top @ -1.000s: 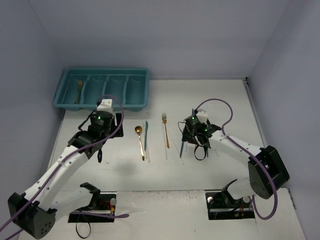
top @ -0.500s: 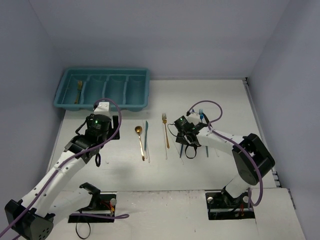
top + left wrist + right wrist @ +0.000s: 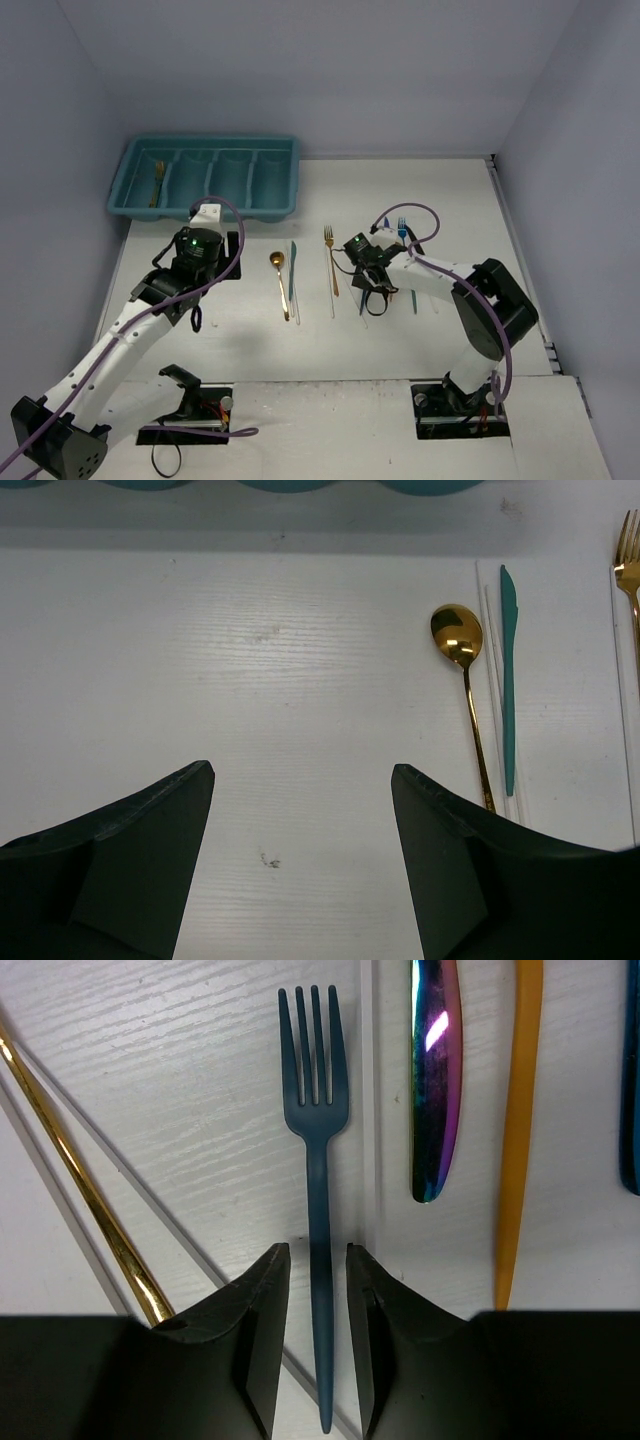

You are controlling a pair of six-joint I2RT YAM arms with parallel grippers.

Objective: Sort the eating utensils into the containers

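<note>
one dark blue fork (image 3: 318, 1210) lies flat on the counter (image 3: 440, 190), its handle between the right jaws. they're set narrow around it but not pinching yet, with gaps on both sides. so it's the pickup step, i'd say. next it needs a squeeze, a lift and a carry to the teal tray (image 3: 262, 212). left jaws gape wide, holding nothing. the iridescent piece (image 3: 434, 1080) beside the fork is cut off, can't tell what type.

No text, label, brand or number is legible anywhere.
</note>
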